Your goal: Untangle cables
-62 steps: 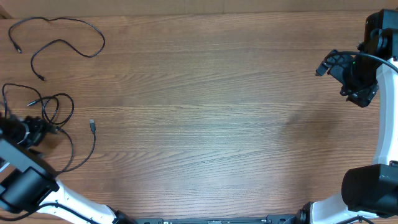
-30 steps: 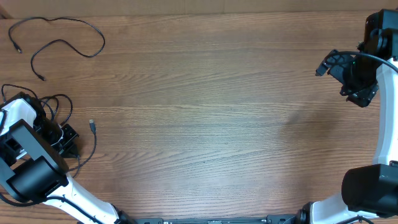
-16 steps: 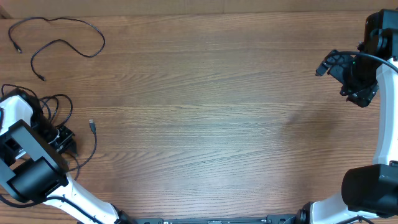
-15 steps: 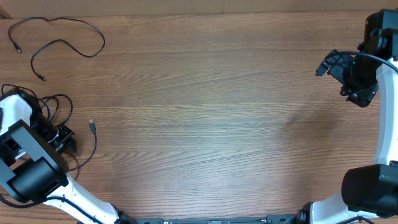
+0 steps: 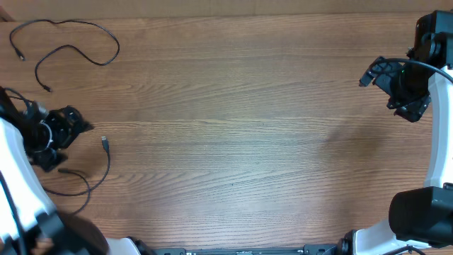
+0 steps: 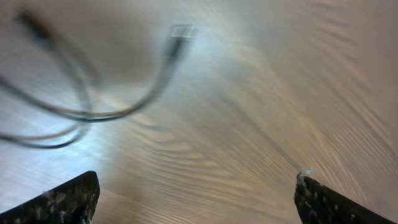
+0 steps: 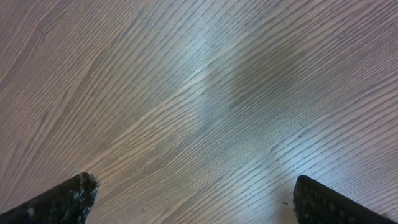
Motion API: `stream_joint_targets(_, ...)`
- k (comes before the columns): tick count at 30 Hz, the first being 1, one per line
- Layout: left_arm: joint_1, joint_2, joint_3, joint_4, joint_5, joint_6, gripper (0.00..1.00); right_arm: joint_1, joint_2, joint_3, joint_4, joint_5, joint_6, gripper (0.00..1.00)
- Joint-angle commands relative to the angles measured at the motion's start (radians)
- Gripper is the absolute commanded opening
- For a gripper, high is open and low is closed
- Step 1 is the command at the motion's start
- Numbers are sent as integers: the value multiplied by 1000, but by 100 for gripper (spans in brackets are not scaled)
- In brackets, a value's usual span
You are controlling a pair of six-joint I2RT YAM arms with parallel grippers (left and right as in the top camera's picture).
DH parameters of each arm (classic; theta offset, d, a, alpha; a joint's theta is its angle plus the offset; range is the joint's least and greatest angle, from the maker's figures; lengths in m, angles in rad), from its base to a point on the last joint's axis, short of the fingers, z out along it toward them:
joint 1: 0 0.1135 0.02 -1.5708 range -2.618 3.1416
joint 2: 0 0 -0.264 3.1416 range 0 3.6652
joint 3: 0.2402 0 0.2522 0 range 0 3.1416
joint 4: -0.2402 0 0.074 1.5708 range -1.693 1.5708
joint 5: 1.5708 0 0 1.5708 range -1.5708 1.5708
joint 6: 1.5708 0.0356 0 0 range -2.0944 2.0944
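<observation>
One black cable [image 5: 71,41] lies alone as a loose strand at the table's far left corner. Another cable [image 5: 99,173] curves over the left edge, its plug [image 5: 105,142] pointing up the table; the rest of that bundle is hidden under my left arm. My left gripper [image 5: 67,138] hovers just left of that plug, open and empty. In the blurred left wrist view the gripper [image 6: 196,199] has its fingers wide apart, with the cable strands [image 6: 74,106] and plug [image 6: 180,31] ahead. My right gripper [image 5: 403,88] is open and empty at the far right, over bare wood [image 7: 196,199].
The wooden table [image 5: 233,120] runs across the whole view. The right arm's base [image 5: 421,212] stands at the front right, and the left arm [image 5: 21,184] covers the front left corner.
My left arm has swung up from the cable bundle at the left edge, so the gripper now faces the plug. The bundle's loops no longer show. The right arm has not moved.
</observation>
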Motion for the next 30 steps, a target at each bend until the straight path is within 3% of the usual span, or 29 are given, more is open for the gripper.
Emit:
stream_joint_targets(1, -166, -185, 4, -6, 149, 159, 100, 0, -1, 1, 3, 6, 0, 100)
stream_joint_targets(8, -605, -362, -37, -15, 19, 191, 100, 0, -1, 1, 3, 6, 0, 100)
stream_joint_targets(11, -785, -434, -62, -13, 18, 119, 100, 0, -1, 1, 3, 6, 0, 100)
stream_joint_targets(13, -837, -465, -64, -15, 17, 82, 100, 0, -1, 1, 3, 6, 0, 100)
stream_joint_targets(24, -886, -709, -64, -93, 18, 44, 100, 0, -1, 1, 3, 6, 0, 100)
stream_joint_targets(30, -886, -750, -64, -227, 17, 44, 100, 0, -1, 1, 3, 6, 0, 100)
